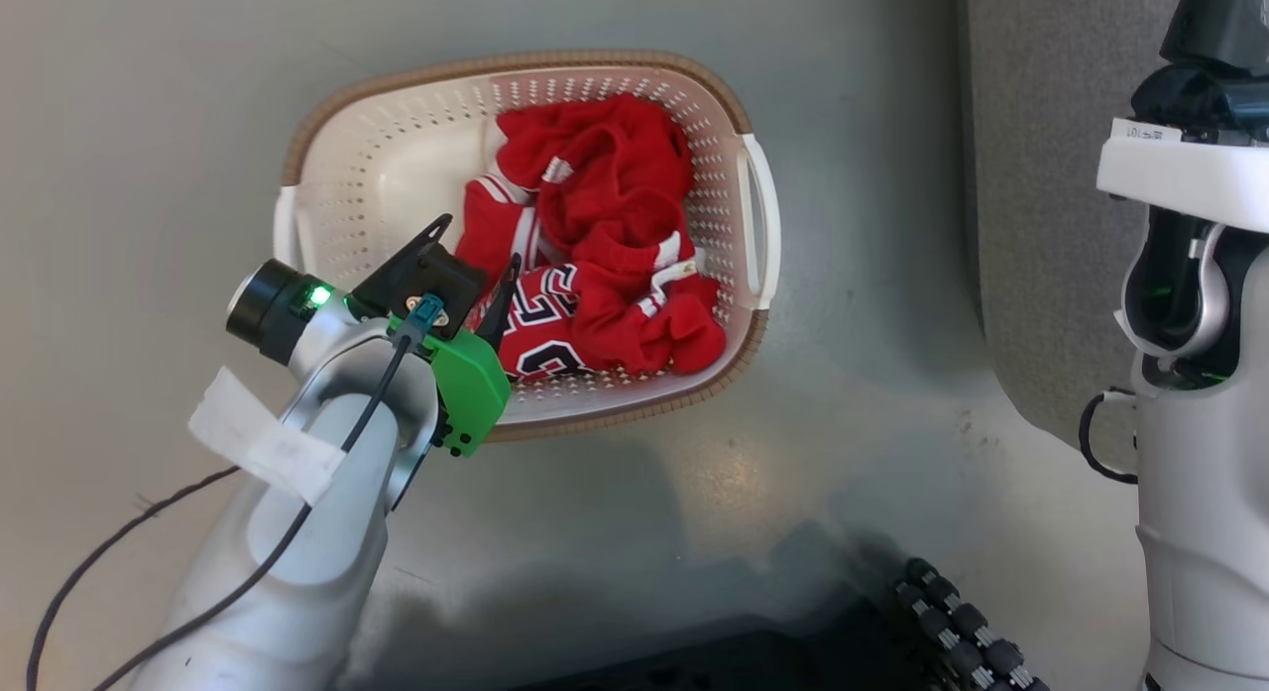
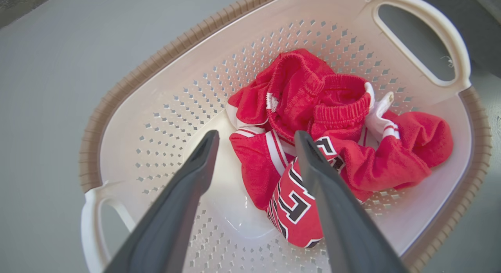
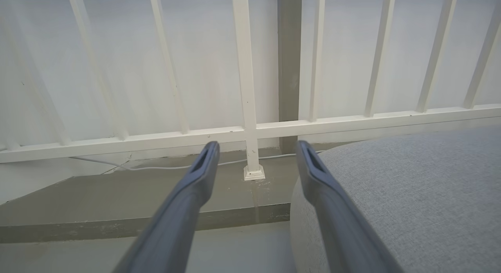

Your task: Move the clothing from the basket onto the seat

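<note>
The cream basket [image 1: 397, 146] with a brown rim sits on the grey floor and holds the crumpled red clothing [image 1: 595, 235]. A jersey with navy-and-white lettering [image 2: 297, 202] lies at the near side of the pile, and a piece with white stripes [image 2: 313, 93] is heaped beyond it. My left gripper [image 1: 474, 245] hangs open just above the basket's near side, its fingers [image 2: 195, 167] straddling the jersey's edge, holding nothing. My right gripper [image 3: 256, 147] is open and empty beside the grey seat [image 3: 411, 194].
The seat's edge [image 1: 1041, 175] runs down the right of the head view, partly behind my right arm [image 1: 1190, 374]. A white railing [image 3: 250, 128] and a low grey step [image 3: 117, 210] stand beyond it. A black cable [image 1: 99, 552] trails from the left arm.
</note>
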Available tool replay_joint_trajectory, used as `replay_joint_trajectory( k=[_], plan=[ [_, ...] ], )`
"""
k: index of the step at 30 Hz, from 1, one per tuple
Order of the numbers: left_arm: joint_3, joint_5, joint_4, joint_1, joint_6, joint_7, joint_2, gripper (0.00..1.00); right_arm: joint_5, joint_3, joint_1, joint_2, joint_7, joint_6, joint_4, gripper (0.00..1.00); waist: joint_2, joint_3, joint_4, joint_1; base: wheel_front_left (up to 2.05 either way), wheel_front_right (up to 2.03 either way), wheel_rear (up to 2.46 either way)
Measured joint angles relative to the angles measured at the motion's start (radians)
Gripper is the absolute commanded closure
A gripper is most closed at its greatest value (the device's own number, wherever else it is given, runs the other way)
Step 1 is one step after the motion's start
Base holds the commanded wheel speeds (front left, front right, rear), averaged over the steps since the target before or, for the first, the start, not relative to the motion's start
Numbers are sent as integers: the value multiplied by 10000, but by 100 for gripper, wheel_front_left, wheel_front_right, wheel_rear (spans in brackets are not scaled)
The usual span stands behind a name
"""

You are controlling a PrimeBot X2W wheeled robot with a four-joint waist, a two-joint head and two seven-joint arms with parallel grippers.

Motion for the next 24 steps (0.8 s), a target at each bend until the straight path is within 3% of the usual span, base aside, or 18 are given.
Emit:
replay_joint_trajectory(
  k=[13,20,24],
  plan=[
    [-995,123,1185,-709,-50,314,207,0,10,171,-430,36,0,40,-2,0,0,643,-548,0,0,0,0],
    [-2412,146,1756,-872,-52,445,353,0,38,297,-511,56,0,40,46,0,0,855,-876,-1,0,0,0],
    [-2625,-113,1850,-1253,-52,431,481,0,128,336,-518,61,0,38,59,0,0,928,-1042,-1,0,0,0]
  ],
)
